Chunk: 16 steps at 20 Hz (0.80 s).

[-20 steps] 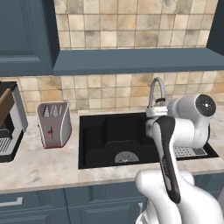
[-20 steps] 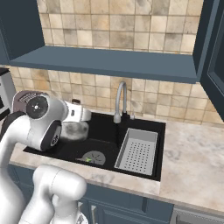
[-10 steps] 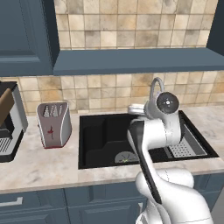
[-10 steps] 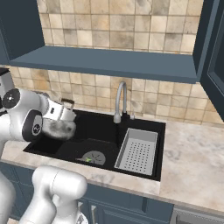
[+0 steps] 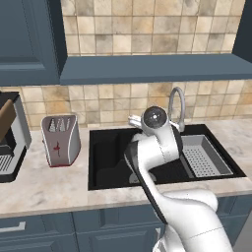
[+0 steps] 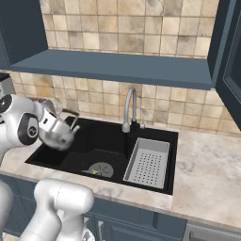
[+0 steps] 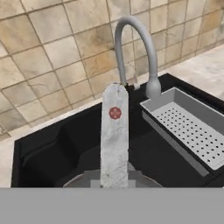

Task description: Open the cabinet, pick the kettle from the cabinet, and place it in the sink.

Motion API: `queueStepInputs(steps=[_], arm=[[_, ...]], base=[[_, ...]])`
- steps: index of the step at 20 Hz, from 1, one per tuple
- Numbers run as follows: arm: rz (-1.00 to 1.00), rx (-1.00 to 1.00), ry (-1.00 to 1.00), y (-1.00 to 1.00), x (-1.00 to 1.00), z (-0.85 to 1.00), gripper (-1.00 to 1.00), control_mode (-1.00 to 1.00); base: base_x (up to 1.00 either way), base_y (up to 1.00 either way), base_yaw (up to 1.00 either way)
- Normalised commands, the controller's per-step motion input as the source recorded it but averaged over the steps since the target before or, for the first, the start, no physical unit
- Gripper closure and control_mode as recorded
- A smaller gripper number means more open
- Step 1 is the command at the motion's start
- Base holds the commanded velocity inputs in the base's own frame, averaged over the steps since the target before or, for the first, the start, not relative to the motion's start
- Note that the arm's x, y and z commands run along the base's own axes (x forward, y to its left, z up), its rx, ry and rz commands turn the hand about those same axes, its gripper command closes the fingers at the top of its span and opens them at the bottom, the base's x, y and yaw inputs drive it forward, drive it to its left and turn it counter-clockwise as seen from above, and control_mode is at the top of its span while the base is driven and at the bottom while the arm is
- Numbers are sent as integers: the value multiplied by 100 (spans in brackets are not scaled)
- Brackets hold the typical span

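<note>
Right base view: gripper (image 6: 60,123) clamps kettle (image 6: 57,134) above sink (image 6: 113,143); tap (image 6: 129,109) and strainer tray (image 6: 148,163) alongside.

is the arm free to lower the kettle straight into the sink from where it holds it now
Probably yes. The gripper holds the kettle over the left part of the sink, where the black floor looks bare; the drain rack and the tap sit off to the right.

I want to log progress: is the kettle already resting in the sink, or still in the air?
Still in the air: the gripper holds the kettle above the sink.
</note>
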Motion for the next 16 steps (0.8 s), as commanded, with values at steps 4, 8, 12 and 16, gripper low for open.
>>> queueStepInputs(steps=[4,8,12,16], arm=[[-28,20,0,26,33,-12,100,-100],[-12,16,0,5,14,-16,100,-100],[-15,9,0,1,15,-19,100,-100],[-11,1,0,-1,20,-14,100,-100]], base=[[0,0,0],[0,0,0],[0,0,0],[0,0,0]])
